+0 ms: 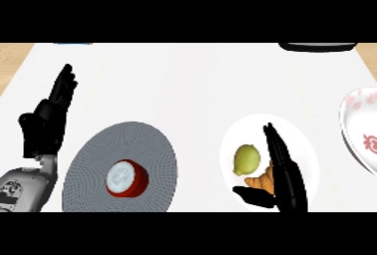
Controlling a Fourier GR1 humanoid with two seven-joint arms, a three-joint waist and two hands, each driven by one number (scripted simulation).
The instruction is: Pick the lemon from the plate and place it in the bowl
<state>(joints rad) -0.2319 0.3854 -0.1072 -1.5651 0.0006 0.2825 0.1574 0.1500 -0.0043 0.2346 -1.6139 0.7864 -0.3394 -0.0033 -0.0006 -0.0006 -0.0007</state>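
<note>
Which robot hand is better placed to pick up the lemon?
Right. The right robot hand is over the plate beside the lemon; the left robot hand rests at the far left.

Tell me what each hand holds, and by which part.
Nothing is held. The right hand is open beside the lemon on the plate; the left hand rests open at the view's left.

Cut by the edge at 3 o'clock: the bowl (361,139), only its near part showing. Cut at 1 o'clock too: a dark object (318,47), too little to name. At 11 o'clock, a blue sliver (74,44), unidentifiable. At 5 o'clock, partly hidden behind the right hand (288,177): an orange-brown item (259,182) on the plate (294,134).
</note>
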